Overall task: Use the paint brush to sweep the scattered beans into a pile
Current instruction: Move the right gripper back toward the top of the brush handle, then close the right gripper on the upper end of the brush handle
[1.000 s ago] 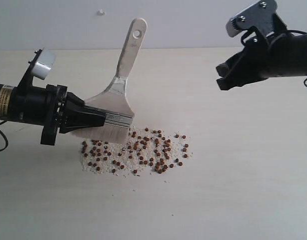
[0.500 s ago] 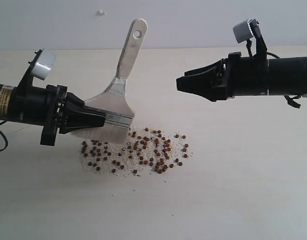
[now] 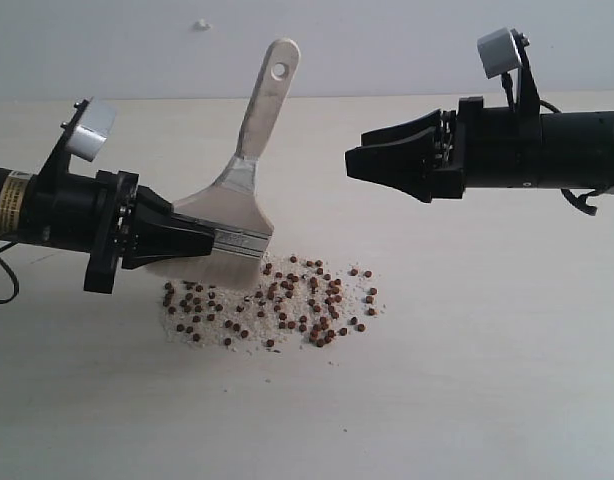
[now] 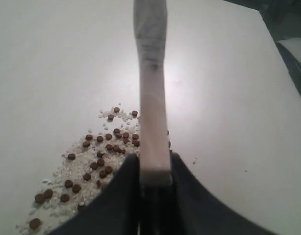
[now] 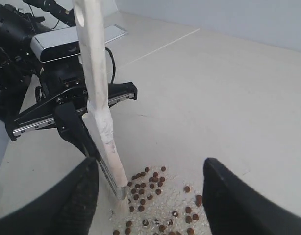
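Observation:
My left gripper (image 3: pixel 209 243) is shut on the paint brush (image 3: pixel 259 118) at its silver ferrule (image 3: pixel 239 241). The pale handle leans up and to the right, and the cream bristles (image 3: pixel 212 268) hang above the table over the pile's left part. The beans (image 3: pixel 277 305), small reddish-brown pellets mixed with white grains, lie in a loose patch under and to the right of the bristles. My right gripper (image 3: pixel 357 152) hangs open above the table, right of the handle, its fingers pointing left at it and holding nothing. In the left wrist view the brush (image 4: pixel 151 98) stands pinched in my left gripper (image 4: pixel 154 169) beside the beans (image 4: pixel 99 152). The right wrist view has the brush (image 5: pixel 96 98) and beans (image 5: pixel 155 188) ahead of my right gripper (image 5: pixel 151 164).
The pale wooden table (image 3: pixel 487 350) is bare around the patch. A few stray grains (image 4: pixel 193 160) lie just outside it. A small white speck (image 3: pixel 201 23) sits on the far wall side.
My right arm has swung down and left, and it now points level at the brush handle with its jaws wider apart. The brush handle has tipped slightly to the right.

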Controlling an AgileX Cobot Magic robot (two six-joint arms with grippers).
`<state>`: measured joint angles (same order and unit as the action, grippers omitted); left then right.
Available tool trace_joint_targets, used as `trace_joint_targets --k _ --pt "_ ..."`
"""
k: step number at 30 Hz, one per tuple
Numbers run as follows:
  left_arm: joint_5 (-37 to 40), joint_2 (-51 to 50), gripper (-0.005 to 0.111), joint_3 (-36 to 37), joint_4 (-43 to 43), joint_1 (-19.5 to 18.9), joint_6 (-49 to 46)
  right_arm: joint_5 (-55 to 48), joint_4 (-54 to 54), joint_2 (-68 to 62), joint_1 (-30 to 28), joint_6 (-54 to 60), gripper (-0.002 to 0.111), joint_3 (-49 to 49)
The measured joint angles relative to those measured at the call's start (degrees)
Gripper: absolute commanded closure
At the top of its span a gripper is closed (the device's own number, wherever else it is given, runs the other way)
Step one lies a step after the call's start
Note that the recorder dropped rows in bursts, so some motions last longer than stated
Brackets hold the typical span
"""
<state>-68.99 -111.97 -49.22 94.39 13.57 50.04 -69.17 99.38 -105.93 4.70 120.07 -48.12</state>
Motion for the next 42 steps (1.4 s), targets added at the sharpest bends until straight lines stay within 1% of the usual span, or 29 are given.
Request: trace_joint_targets --k 4,6,13,17,24,34,42 --pt "0.00 0.00 0.107 -0.04 0.00 1.26 0.00 0.00 0.13 0.00 0.93 0.00 0.049 0.00" --pt "0.00 0.00 0.107 -0.04 0.00 1.64 -0.11 0.00 0.13 0.00 2.48 0.00 0.049 -0.43" --pt "0.00 0.00 0.107 -0.04 -0.10 1.67 -0.11 0.12 0.03 -0.09 8.27 0.00 0.049 -5.86" --pt "0.00 0.00 0.107 -0.04 -0.19 1.67 -0.11 1.19 0.13 -0.09 10.47 0.00 0.049 -7.64" --pt "0.00 0.00 0.107 -0.04 -0.22 1.77 -0.11 6.30 0.13 -0.09 11.24 0.00 0.049 -7.95" --pt "0.00 0.00 0.107 -0.04 -1.10 2.73 -1.12 6.46 0.00 -0.09 11.50 0.00 0.049 -11.06" --pt "0.00 0.00 0.107 -0.67 -1.90 2.73 -1.50 6.46 0.13 -0.09 13.79 0.00 0.049 -12.58"
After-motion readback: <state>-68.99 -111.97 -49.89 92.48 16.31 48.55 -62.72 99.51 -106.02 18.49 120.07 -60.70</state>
